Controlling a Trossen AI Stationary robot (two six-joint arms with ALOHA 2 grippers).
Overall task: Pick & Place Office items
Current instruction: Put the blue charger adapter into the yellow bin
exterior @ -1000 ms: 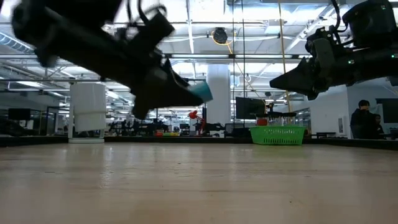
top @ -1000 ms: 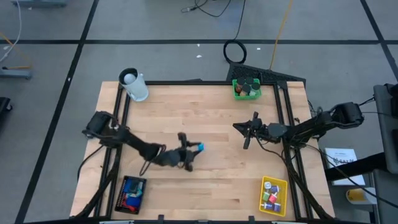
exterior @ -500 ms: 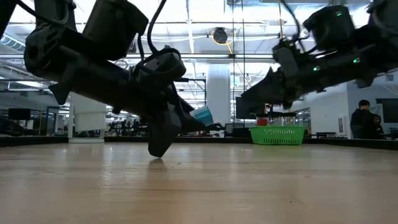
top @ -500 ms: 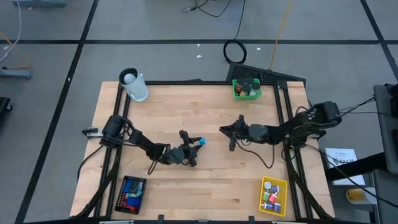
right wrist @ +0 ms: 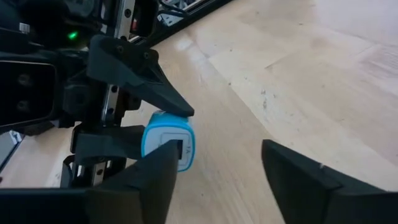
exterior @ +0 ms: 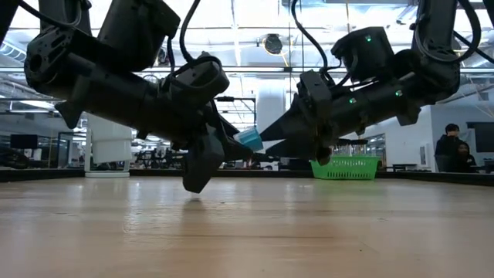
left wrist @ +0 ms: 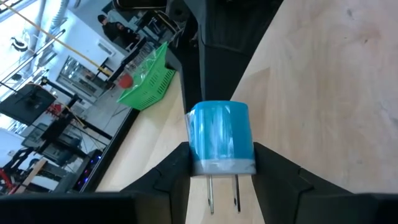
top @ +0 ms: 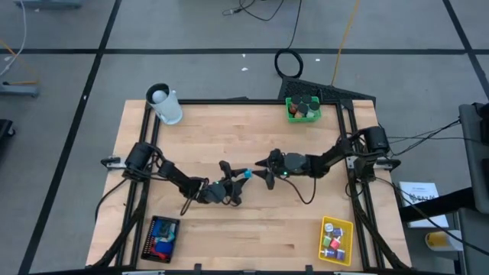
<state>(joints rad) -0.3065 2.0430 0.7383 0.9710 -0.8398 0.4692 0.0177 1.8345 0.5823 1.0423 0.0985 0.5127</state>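
Teal plug block (left wrist: 220,137) sits clamped between the left gripper (top: 238,177) fingers mid-table; the right gripper (top: 260,167), fingers apart, flanks it from the right.

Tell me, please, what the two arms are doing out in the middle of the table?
The left gripper holds a teal plug adapter clamped between its fingers, lifted clear of the wooden table near its middle. The right gripper is open and has its fingers reaching up to the adapter from the other side, not closed on it; it looks like a handover. Other items lie in the green tray, yellow tray and black tray.
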